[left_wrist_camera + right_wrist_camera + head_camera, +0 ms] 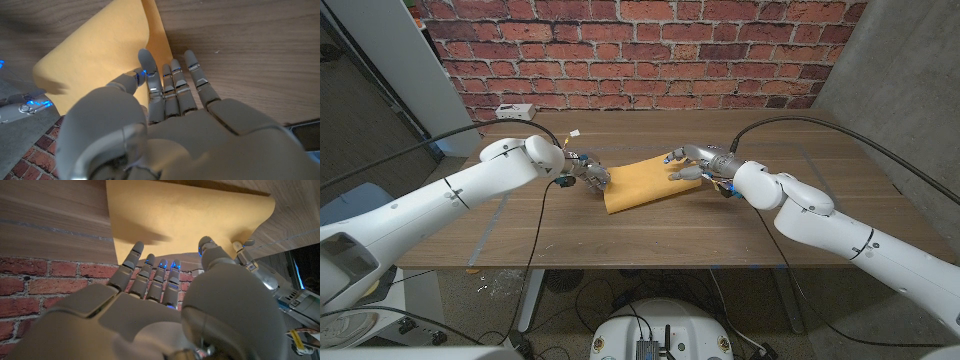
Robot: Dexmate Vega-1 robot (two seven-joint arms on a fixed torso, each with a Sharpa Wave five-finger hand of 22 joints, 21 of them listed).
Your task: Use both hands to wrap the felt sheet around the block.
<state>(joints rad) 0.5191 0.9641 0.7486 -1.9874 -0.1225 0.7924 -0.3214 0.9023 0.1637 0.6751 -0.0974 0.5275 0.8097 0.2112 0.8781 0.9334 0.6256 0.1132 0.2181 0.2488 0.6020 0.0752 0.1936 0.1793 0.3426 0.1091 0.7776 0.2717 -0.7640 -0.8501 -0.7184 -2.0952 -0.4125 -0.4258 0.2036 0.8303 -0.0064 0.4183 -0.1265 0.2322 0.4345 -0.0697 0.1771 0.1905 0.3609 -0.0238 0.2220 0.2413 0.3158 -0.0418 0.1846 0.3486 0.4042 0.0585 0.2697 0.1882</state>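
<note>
At frame centre, the mustard-yellow rectangular felt sheet (642,183) lies with the left hand (590,173) at its left end and the right hand (688,165) over its right end. The right hand appears to be reaching for the right end; gripping it seems next.

The felt sheet (642,183) is a matt mustard-yellow cloth, soft and slightly fuzzy, with no sheen. The counter (620,232) under it is dark brown wood with a fine streaked grain and a dull finish. Each robot hand, left (588,172) and right (692,162), looks like smooth grey plastic. The brick wall (640,40) behind the counter is rough red brick.
</note>
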